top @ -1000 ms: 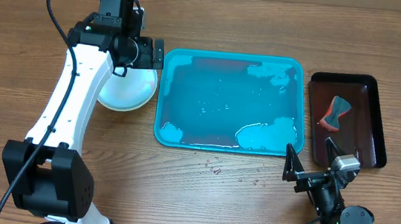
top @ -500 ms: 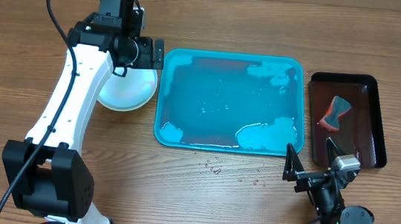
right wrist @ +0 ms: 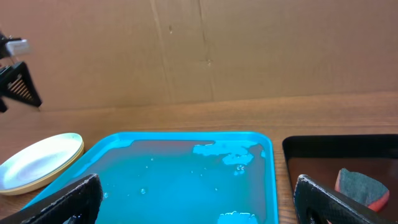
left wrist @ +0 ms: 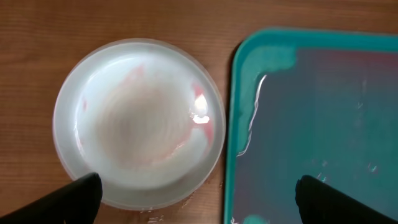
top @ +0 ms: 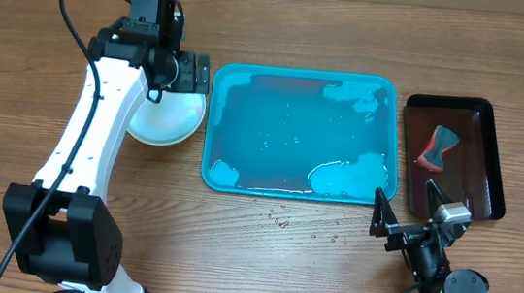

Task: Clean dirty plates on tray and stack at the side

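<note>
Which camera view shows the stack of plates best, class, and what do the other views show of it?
The left wrist view: the plates appear large from straight above, pink smears visible. Overhead, the left arm covers part of the stack. The right wrist view shows it small, edge-on, at far left.

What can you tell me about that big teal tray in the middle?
The tray is a teal, plastic-looking rectangle with rounded corners and a raised rim, lying flat on the wooden table. A thin film of water wets most of its floor, leaving lighter patches near corners. No plate is on it; stacked plates sit just left of it.
</note>
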`<state>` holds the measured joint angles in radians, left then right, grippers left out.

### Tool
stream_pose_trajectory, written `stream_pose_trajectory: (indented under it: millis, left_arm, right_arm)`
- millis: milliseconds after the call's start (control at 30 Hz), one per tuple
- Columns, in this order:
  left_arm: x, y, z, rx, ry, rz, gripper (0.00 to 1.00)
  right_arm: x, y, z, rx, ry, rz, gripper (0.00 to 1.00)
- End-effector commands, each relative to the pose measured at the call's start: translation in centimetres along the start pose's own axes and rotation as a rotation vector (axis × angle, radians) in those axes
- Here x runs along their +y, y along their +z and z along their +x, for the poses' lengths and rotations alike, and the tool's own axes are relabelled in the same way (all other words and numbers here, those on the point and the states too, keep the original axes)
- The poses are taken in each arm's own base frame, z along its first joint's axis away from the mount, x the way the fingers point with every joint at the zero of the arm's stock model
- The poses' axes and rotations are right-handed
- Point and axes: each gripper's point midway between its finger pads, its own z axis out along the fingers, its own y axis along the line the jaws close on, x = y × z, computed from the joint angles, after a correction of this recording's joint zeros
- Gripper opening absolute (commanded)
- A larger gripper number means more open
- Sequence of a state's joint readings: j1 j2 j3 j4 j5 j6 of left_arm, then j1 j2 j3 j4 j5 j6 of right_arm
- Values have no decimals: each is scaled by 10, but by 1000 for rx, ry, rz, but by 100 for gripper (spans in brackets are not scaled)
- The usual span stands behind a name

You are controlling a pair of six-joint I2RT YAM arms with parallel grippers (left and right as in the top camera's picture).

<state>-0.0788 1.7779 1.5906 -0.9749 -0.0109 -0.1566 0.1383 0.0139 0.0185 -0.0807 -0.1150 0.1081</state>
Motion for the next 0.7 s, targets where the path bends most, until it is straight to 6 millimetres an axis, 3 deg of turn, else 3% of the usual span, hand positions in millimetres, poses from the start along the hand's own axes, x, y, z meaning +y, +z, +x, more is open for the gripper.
stream_pose_trajectory:
  millis: [0,200,267,500,667]
  left_arm:
    - [13,-36,-8,-80,20,-73,100]
    - [17,-105,-18,-379,45,-55,100]
    - [18,-122,-10,-514,37,-37,100]
    - [28,-133,56,-764,58,-20,100]
    - [34,-134,91,-961,88,-21,100]
  right_arm:
    - [0,0,1,-6,6,3,100]
    - [0,0,1,-6,6,3,100]
    - [0,0,1,-6,6,3,100]
    - [0,0,1,-6,6,3,100]
    - [0,0,1,-6,6,3,100]
